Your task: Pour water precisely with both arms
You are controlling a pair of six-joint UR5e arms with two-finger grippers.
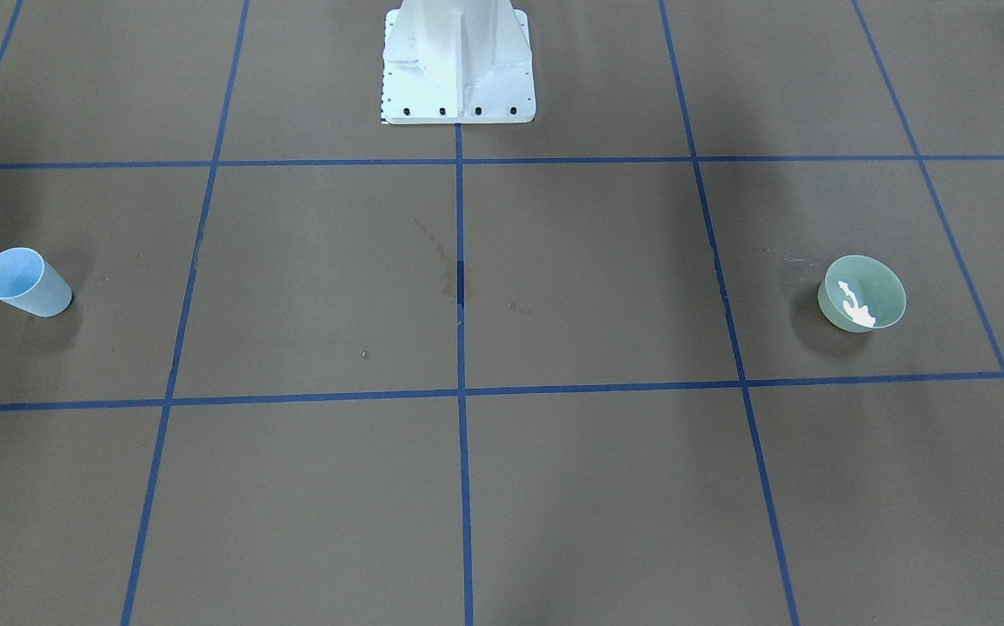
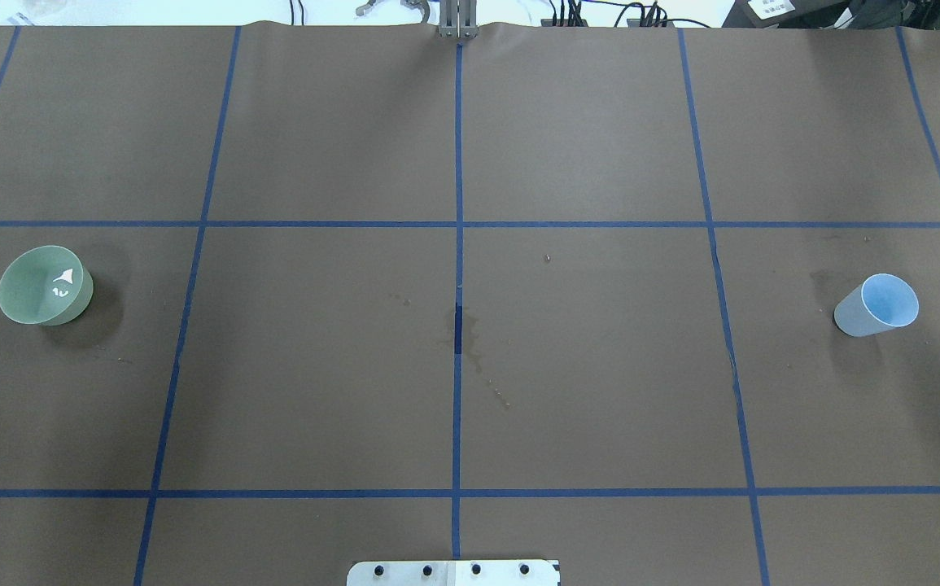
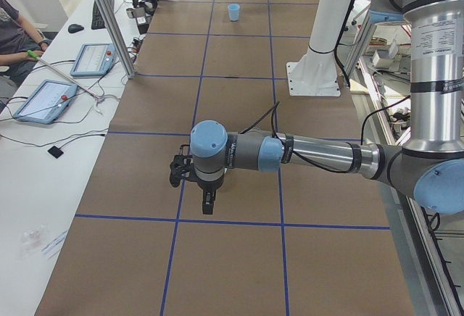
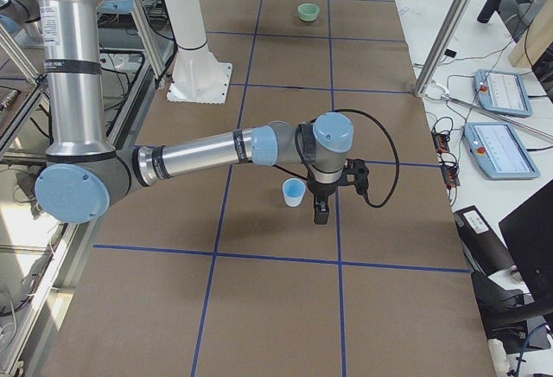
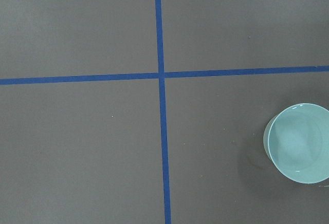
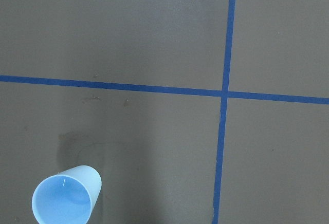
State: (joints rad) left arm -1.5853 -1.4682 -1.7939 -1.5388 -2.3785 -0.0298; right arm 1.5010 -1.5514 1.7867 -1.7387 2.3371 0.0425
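A pale-blue cup (image 1: 28, 283) stands upright at the table's end on my right; it also shows in the overhead view (image 2: 878, 305) and the right wrist view (image 6: 67, 197). A green bowl (image 1: 862, 292) stands at the end on my left (image 2: 45, 286) (image 5: 298, 143). The water shows as white glints inside the bowl (image 1: 858, 309). My left gripper (image 3: 207, 201) hangs above the table, fingers down; the bowl shows in the left wrist view. My right gripper (image 4: 321, 208) hangs high above the table, off to one side of the cup (image 4: 294, 192). I cannot tell whether either gripper is open or shut.
The white pedestal (image 1: 458, 65) stands at the table's middle, on the robot's side. Blue tape lines (image 2: 457, 244) divide the brown table into squares. Damp stains (image 2: 470, 338) mark the centre. A person (image 3: 14, 33) and tablets (image 3: 90, 59) are beyond the far edge.
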